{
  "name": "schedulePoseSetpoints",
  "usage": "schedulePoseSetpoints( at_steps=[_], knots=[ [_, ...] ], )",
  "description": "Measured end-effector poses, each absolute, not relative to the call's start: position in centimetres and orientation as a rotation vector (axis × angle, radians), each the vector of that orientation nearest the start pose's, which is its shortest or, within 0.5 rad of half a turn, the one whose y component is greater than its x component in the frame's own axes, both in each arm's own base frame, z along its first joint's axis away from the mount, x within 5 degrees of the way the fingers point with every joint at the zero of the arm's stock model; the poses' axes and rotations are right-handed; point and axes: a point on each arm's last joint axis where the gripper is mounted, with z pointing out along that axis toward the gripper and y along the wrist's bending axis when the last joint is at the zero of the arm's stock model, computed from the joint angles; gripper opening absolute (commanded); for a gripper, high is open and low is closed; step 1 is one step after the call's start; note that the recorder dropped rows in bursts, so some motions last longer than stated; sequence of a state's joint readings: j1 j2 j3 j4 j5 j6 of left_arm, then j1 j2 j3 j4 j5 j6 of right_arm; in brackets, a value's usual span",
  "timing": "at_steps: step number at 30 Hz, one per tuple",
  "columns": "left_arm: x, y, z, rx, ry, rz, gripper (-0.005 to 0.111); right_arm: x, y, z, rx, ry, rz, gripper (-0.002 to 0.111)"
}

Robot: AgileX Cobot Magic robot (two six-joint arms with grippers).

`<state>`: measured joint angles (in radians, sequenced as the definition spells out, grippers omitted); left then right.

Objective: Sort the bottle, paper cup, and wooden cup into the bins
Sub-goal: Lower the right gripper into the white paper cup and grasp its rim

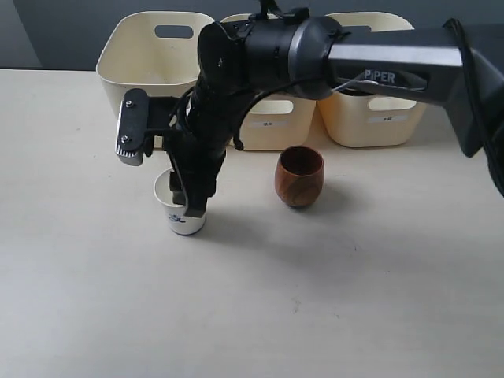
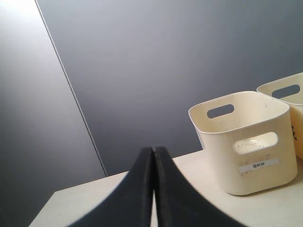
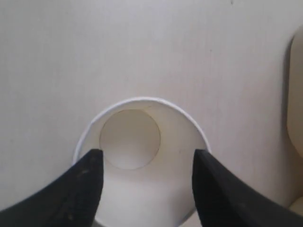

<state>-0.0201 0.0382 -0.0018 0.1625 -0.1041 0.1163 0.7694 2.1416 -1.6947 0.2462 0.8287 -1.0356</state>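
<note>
The white paper cup (image 1: 175,224) with a small blue logo stands upright on the table, left of centre. My right gripper (image 1: 187,197) reaches across from the right and points down over it. In the right wrist view the gripper (image 3: 147,160) is open, with a black finger on each side of the paper cup's (image 3: 130,137) rim and the empty inside between them. The reddish-brown wooden cup (image 1: 299,176) stands upright to the right, apart from the arm. Three cream bins (image 1: 157,49) line the back. My left gripper (image 2: 154,153) is shut on nothing. The bottle is out of view.
The right arm's dark body (image 1: 268,51) hangs over the middle bin (image 1: 272,124) and partly hides it. The middle bin stands behind the wooden cup. The left wrist view shows the left bin (image 2: 246,161) on the table before a grey wall (image 2: 142,71).
</note>
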Motion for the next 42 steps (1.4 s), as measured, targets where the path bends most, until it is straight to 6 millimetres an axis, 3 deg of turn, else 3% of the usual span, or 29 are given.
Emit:
schedulePoseSetpoints(
  at_steps=[8,15,26,32,42],
  knots=[
    [5.8,-0.3,22.1,0.225,1.402,0.201,0.0,32.2,33.4,18.7,-2.011,1.831,0.214,0.054],
    [5.8,-0.3,22.1,0.225,1.402,0.201,0.0,32.3,33.4,21.2,-1.943,1.769,0.193,0.054],
    [5.8,-0.3,22.1,0.225,1.402,0.201,0.0,29.8,32.3,24.2,-2.043,1.819,0.291,0.054],
    [5.8,-0.3,22.1,0.225,1.402,0.201,0.0,29.3,32.9,23.4,-2.075,1.824,0.315,0.054],
    [5.8,-0.3,22.1,0.225,1.402,0.201,0.0,29.9,33.9,19.4,-2.136,1.839,0.255,0.054]
  ],
)
